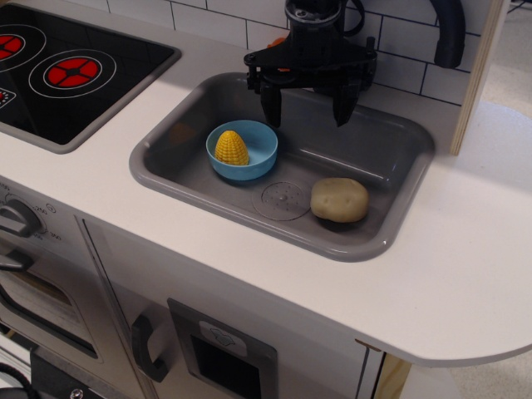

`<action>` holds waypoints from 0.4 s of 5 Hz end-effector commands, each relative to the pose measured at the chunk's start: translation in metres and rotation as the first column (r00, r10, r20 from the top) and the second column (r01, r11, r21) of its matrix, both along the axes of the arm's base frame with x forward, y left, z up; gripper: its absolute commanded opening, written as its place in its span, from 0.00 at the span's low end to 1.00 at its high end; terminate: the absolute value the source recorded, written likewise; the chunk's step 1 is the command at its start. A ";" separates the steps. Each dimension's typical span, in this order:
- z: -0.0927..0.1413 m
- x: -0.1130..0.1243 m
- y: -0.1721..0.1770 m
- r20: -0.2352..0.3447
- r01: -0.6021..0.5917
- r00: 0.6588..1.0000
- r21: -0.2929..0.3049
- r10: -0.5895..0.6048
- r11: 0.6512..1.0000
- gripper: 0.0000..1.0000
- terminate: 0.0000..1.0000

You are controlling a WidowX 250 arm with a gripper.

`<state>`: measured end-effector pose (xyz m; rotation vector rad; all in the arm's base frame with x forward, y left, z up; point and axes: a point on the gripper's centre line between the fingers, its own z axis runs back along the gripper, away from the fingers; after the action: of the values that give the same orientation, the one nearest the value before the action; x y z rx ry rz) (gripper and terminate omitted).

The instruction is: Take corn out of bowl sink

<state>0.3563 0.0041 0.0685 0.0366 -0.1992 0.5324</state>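
Note:
The yellow corn (232, 147) stands upright inside the light-blue bowl (258, 140). The bowl sits in the left part of the grey sink (366, 243). My gripper (307, 108) hangs over the back middle of the sink, above and to the right of the bowl. Its two black fingers (271, 103) are spread wide apart and hold nothing. It is clear of the corn and the bowl.
A beige potato (339, 199) lies in the sink's right front, beside the drain mark (280, 200). A dark faucet (445, 33) curves at the back right. A black stovetop (71, 71) with red burners lies to the left. White counter surrounds the sink.

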 end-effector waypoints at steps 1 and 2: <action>0.000 0.000 0.000 0.000 0.000 1.000 0.000 0.000 1.000 1.00 0.00; -0.001 0.002 0.030 0.061 -0.065 0.996 0.026 0.063 0.998 1.00 0.00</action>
<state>0.3529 0.0303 0.0512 0.0592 -0.2110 0.5941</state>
